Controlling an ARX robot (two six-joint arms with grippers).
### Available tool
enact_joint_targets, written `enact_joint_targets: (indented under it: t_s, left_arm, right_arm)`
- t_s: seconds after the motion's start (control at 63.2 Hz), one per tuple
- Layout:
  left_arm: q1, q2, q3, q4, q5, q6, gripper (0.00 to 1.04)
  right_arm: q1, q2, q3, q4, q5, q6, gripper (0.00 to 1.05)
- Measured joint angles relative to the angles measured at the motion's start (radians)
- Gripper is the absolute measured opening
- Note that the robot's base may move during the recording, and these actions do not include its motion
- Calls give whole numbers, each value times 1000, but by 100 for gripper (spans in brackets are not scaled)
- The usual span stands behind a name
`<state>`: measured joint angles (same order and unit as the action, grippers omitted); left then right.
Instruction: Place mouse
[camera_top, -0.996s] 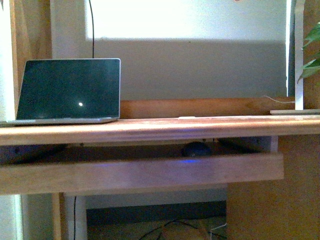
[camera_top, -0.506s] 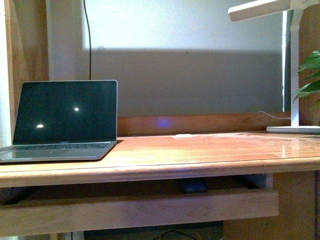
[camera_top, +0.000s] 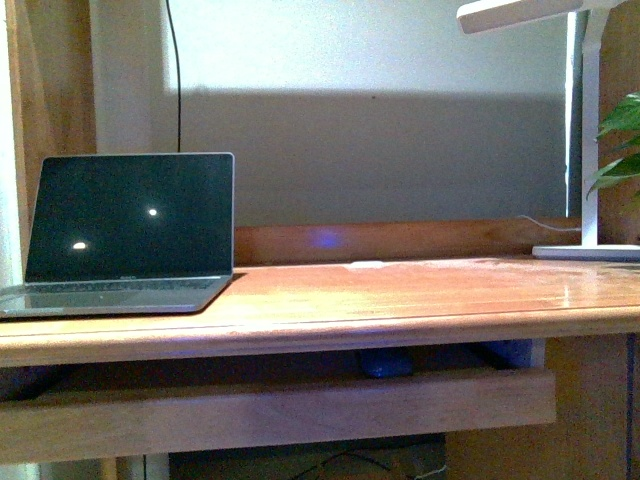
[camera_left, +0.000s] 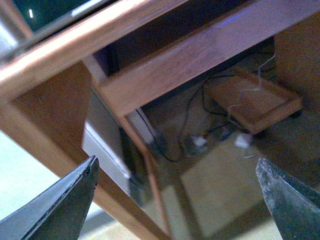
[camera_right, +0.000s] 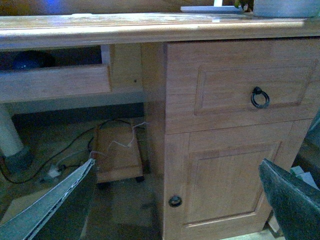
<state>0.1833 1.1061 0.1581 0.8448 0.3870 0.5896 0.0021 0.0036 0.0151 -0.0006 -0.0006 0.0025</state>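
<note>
The mouse (camera_top: 385, 362) is a small dark rounded shape lying in the pull-out tray (camera_top: 280, 405) under the desk top, half hidden behind the tray's front board. It also shows in the right wrist view (camera_right: 29, 59), in the shadow under the desk top. Neither arm shows in the front view. My left gripper (camera_left: 176, 162) is open and empty, low beside the desk's left leg, facing the floor under the desk. My right gripper (camera_right: 177, 164) is open and empty, facing the desk's right cabinet.
An open laptop (camera_top: 125, 235) stands on the desk top (camera_top: 400, 290) at the left. A white lamp (camera_top: 585, 130) and plant leaves (camera_top: 615, 140) are at the right. The cabinet has a drawer with a ring handle (camera_right: 260, 97) and a door (camera_right: 225, 185). Cables and a wheeled board (camera_right: 117, 155) lie on the floor.
The front view has risen since two seconds ago: the desk top now shows from above, the lamp has come into view, and the mouse sits lower behind the tray board.
</note>
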Motion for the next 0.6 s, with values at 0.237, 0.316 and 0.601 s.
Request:
enact_joint_targets:
  t_s: [0.237,0.316,0.601]
  left_arm:
    - [84,487,179,452,111,682,97]
    - [89,550,236,463,115,766,97]
    - [86,703,355,515,153,848,97]
  right_arm:
    - [0,0,0,0,0,0,97]
    - [0,0,0,0,0,0,97]
    - [0,0,0,0,0,0,97]
